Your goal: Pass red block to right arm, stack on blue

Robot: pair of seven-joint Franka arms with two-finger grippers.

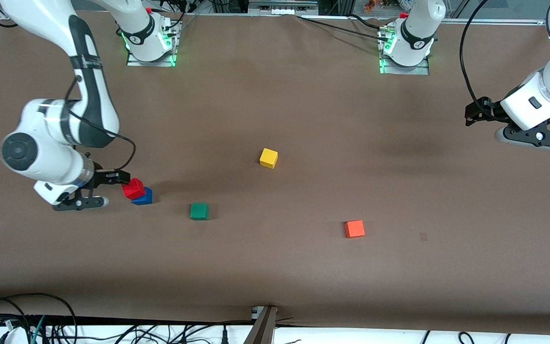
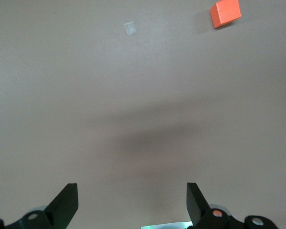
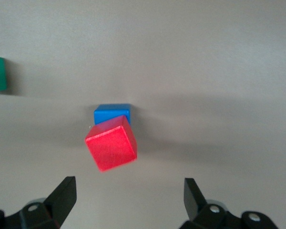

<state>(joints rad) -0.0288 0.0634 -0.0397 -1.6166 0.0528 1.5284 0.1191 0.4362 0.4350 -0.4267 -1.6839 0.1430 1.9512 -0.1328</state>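
The red block (image 1: 133,188) sits askew on the blue block (image 1: 143,197), turned and overhanging it toward the right arm's end of the table. In the right wrist view the red block (image 3: 111,149) covers most of the blue block (image 3: 113,113). My right gripper (image 1: 121,178) is open and empty raised well above the stack's height, its fingertips apart from the red block; it also shows in the right wrist view (image 3: 127,198). My left gripper (image 1: 476,113) is open and empty, held over bare table at the left arm's end; it also shows in the left wrist view (image 2: 132,205).
A green cube (image 1: 199,210) lies beside the stack, toward the table's middle. A yellow cube (image 1: 269,158) lies mid-table. An orange-red cube (image 1: 354,229) lies toward the left arm's end, with a small patch (image 1: 423,236) beside it.
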